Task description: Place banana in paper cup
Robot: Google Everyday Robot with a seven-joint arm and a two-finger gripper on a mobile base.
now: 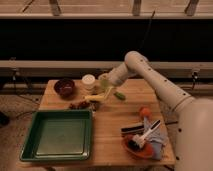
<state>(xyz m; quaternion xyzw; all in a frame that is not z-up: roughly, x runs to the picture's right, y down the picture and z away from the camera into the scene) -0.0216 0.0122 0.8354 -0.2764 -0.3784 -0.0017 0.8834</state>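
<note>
The banana (97, 96) is pale yellow and lies on the wooden table (112, 125), in front of the white paper cup (88, 81), which stands upright at the table's back edge. My gripper (107, 90) reaches in from the right and sits above the banana's right end, well over the table. The banana is outside the cup, a short way in front and to the right of it. Whether the gripper touches the banana is hard to tell.
A dark red bowl (65, 87) stands left of the cup. A green vegetable (120, 95) lies right of the gripper. Small dark items (80, 105) lie near the banana. A green tray (60, 134) fills the front left. An orange bowl with utensils (142, 142) sits front right.
</note>
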